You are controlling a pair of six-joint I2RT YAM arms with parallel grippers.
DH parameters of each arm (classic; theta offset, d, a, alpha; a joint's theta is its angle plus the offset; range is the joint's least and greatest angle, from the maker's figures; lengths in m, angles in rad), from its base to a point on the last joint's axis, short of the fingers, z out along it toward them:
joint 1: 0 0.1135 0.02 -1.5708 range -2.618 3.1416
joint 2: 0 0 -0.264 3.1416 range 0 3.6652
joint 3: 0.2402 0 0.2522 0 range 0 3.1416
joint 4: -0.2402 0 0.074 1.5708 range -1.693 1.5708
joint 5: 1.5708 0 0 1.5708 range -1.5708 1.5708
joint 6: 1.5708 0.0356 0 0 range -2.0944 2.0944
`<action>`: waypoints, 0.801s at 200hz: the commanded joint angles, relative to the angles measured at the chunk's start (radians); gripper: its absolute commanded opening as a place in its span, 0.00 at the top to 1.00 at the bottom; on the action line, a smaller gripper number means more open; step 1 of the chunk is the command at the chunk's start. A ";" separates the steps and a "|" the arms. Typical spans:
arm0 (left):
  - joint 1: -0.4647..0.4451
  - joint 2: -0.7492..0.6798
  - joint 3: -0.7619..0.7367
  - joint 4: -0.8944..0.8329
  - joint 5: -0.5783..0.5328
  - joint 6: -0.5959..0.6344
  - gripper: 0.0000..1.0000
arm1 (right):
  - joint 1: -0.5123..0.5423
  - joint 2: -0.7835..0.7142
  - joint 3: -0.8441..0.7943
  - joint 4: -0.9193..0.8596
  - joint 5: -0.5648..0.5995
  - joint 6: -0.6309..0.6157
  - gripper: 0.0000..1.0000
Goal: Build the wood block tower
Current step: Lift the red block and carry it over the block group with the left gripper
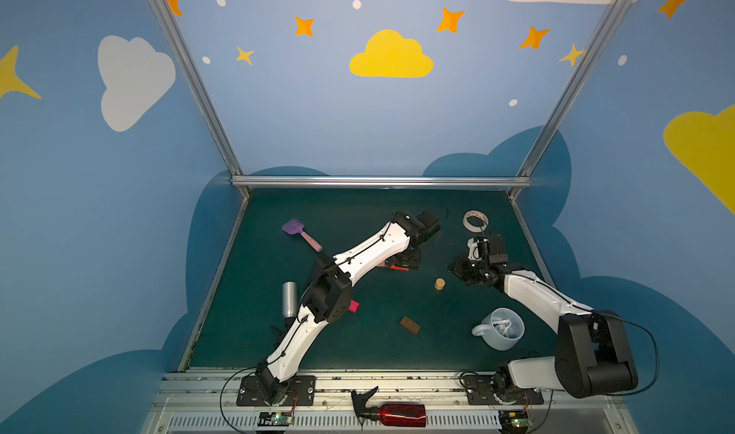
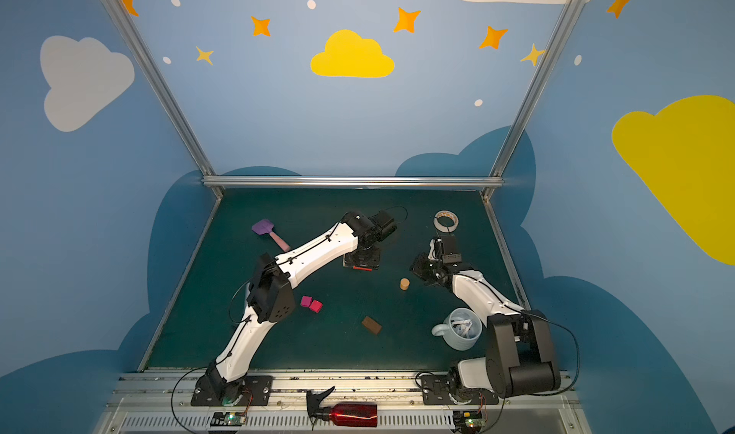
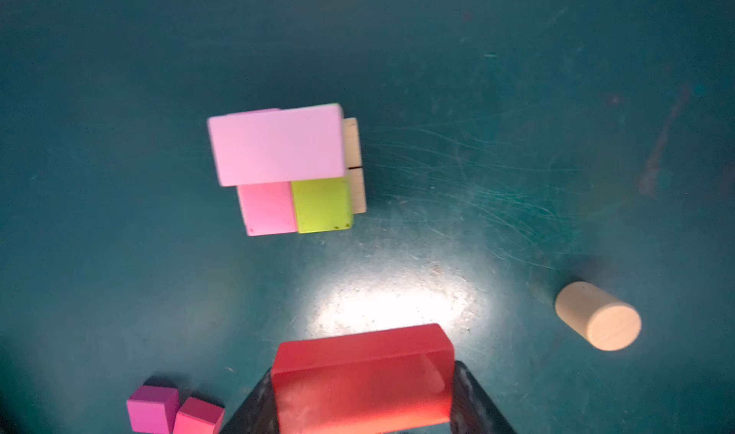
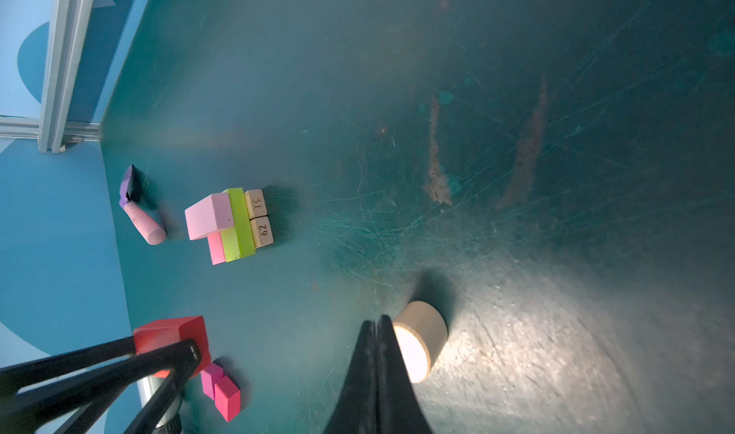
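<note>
Placing step: the left gripper [image 3: 364, 404] clamps the red block [image 3: 358, 352] near the half-built tower [image 3: 318, 201], which stands around the middle of the table [image 1: 378, 221]. Next, I judge, it must be set squarely beside the light pink block [image 3: 276, 145] on top. The right gripper [image 4: 376, 332] is closed and empty, by the cylinder [image 4: 425, 328]

On the worktop [image 1: 358, 221], the cylinder [image 1: 439, 284] is set right of the tower [image 3: 286, 169]; two touching cubes [image 2: 311, 304] are placed front-left of it.
</note>
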 commanded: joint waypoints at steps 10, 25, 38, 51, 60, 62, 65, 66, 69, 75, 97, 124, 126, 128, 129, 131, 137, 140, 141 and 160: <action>0.038 -0.072 -0.108 0.112 0.017 -0.021 0.51 | 0.011 0.010 0.033 -0.021 0.014 -0.011 1.00; 0.048 -0.087 -0.152 0.160 0.035 -0.017 0.51 | 0.015 0.015 0.040 -0.027 0.018 -0.011 1.00; 0.055 -0.093 -0.177 0.186 0.043 -0.016 0.51 | 0.020 0.018 0.044 -0.033 0.019 -0.013 1.00; 0.062 -0.093 -0.193 0.202 0.048 -0.015 0.51 | 0.024 0.021 0.047 -0.036 0.025 -0.013 1.00; 0.067 -0.093 -0.202 0.212 0.054 -0.017 0.51 | 0.027 0.021 0.048 -0.039 0.029 -0.013 1.00; 0.069 -0.093 -0.205 0.214 0.055 -0.017 0.51 | 0.026 0.022 0.049 -0.039 0.030 -0.013 1.00; 0.069 -0.093 -0.210 0.218 0.057 -0.018 0.51 | 0.027 0.023 0.049 -0.040 0.030 -0.013 1.00; 0.070 -0.093 -0.210 0.220 0.057 -0.018 0.51 | 0.027 0.023 0.050 -0.041 0.031 -0.013 1.00; 0.071 -0.093 -0.213 0.224 0.058 -0.019 0.51 | 0.028 0.023 0.051 -0.041 0.031 -0.013 1.00; 0.073 -0.094 -0.220 0.232 0.060 -0.021 0.51 | 0.028 0.024 0.053 -0.044 0.033 -0.012 1.00; 0.078 -0.100 -0.237 0.256 0.061 -0.025 0.51 | 0.031 0.026 0.058 -0.051 0.037 -0.015 1.00; 0.086 -0.089 -0.239 0.250 0.054 -0.025 0.51 | 0.035 0.029 0.061 -0.053 0.041 -0.016 1.00; 0.087 -0.088 -0.240 0.250 0.054 -0.025 0.51 | 0.035 0.029 0.062 -0.053 0.041 -0.016 1.00; 0.089 -0.088 -0.240 0.250 0.054 -0.025 0.51 | 0.036 0.029 0.062 -0.053 0.041 -0.016 1.00; 0.089 -0.089 -0.241 0.251 0.054 -0.025 0.51 | 0.036 0.030 0.062 -0.052 0.041 -0.015 1.00; 0.089 -0.089 -0.242 0.252 0.054 -0.025 0.51 | 0.035 0.031 0.062 -0.053 0.041 -0.016 1.00; 0.091 -0.089 -0.245 0.253 0.054 -0.027 0.51 | 0.035 0.033 0.062 -0.052 0.041 -0.016 1.00; 0.092 -0.088 -0.246 0.255 0.054 -0.026 0.51 | 0.035 0.033 0.063 -0.052 0.041 -0.016 1.00; 0.092 -0.088 -0.247 0.255 0.054 -0.028 0.51 | 0.035 0.033 0.063 -0.051 0.041 -0.016 1.00; 0.096 -0.089 -0.253 0.260 0.052 -0.028 0.51 | 0.038 0.039 0.064 -0.051 0.040 -0.016 1.00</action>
